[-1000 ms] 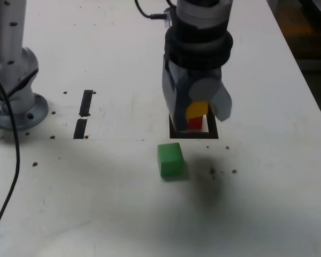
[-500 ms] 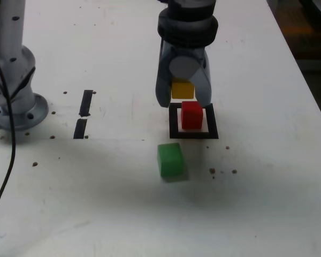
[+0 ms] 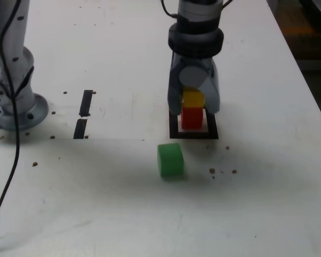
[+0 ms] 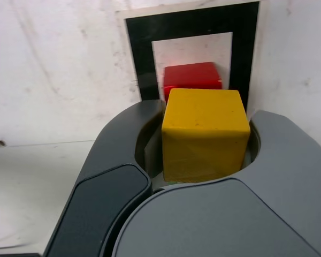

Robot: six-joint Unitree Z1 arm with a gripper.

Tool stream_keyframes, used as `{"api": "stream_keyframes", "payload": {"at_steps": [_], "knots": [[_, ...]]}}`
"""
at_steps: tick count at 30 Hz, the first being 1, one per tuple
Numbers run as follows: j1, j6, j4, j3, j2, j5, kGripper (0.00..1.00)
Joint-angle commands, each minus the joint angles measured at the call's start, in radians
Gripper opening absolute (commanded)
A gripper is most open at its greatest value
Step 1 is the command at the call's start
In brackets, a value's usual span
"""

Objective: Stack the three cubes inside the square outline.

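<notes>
Inside the square outline (image 3: 193,131), toward the bench's (image 3: 123,203) far edge, the red cube (image 3: 192,118) sits with the yellow cube (image 3: 192,98) right above it, clamped by its two side faces in my jaws. I judge these small matte blocks light, rigid and not slippery; flat opposite sides are the place to grip. The green cube (image 3: 170,159) lies loose nearer the front edge, just outside the outline.
</notes>
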Motion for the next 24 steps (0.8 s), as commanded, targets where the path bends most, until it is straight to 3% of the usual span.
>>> {"api": "stream_keyframes", "payload": {"at_steps": [1,17,24], "knots": [[0.004,0.003,-0.010,0.002,0.004,-0.001,0.28],[0.018,0.002,-0.034,0.030,0.009,0.006,0.36],[0.018,0.001,-0.033,0.031,0.015,0.007,0.46]]}}
